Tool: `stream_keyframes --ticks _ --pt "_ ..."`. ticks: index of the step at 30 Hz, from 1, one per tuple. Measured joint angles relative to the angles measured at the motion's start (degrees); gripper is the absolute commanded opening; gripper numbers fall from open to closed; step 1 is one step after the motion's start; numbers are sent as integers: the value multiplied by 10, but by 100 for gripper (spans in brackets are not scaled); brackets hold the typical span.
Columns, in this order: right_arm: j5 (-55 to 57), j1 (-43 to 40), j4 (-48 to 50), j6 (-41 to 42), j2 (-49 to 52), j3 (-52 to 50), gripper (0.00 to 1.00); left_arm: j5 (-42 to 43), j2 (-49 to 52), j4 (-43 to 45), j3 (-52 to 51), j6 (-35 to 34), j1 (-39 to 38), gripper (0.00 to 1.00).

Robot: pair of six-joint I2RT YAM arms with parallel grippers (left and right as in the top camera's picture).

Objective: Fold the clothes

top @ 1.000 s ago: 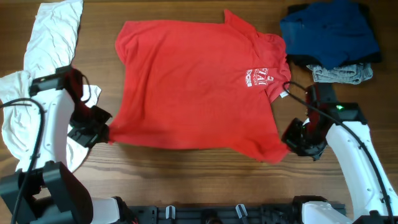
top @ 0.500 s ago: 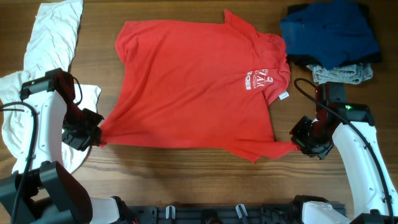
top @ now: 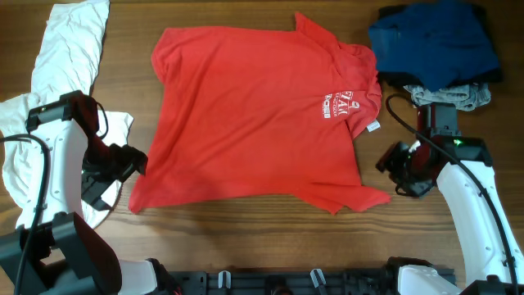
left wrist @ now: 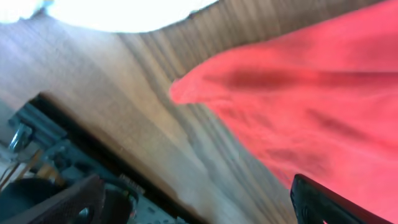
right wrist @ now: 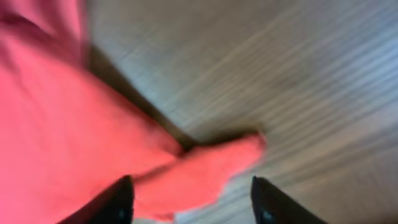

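The red T-shirt (top: 254, 115) lies spread flat mid-table (top: 246, 238), its near hem wavy. Its white chest lettering (top: 340, 102) is too small to read. Just beside its hem corners, the left gripper (top: 131, 161) and right gripper (top: 391, 164) gape, released.

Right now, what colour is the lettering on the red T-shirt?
White lettering on the red T-shirt, clearest overhead.

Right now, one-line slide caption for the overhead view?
Red T-shirt spread on the table, left pincer and right pincer open beside its two near corners.
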Motion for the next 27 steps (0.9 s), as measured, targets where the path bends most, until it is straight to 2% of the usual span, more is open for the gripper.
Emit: stream_keyframes --ticks 3,5,8,12,14,19,23,27 --pt "-24 0 89 -30 0 -1 64 14 0 65 -1 19 0 97" --pt "-30 0 139 -39 5 -1 59 32 0 119 -2 38 0 96" --pt "-36 0 224 -49 48 -1 44 48 0 191 -2 61 -6 93" --pt "-45 0 314 -53 147 -1 34 57 0 249 -2 86 -35 91" --pt "-52 2 360 -54 182 -2 32 59 0 261 -2 90 -51 91" --pt "-57 13 398 -54 257 -2 30 59 0 286 -2 94 -81 90" --pt "-58 15 422 -53 276 0 29 59 0 288 -2 94 -89 90" --pt "-59 18 448 -47 287 4 23 59 0 288 -2 94 -89 90"
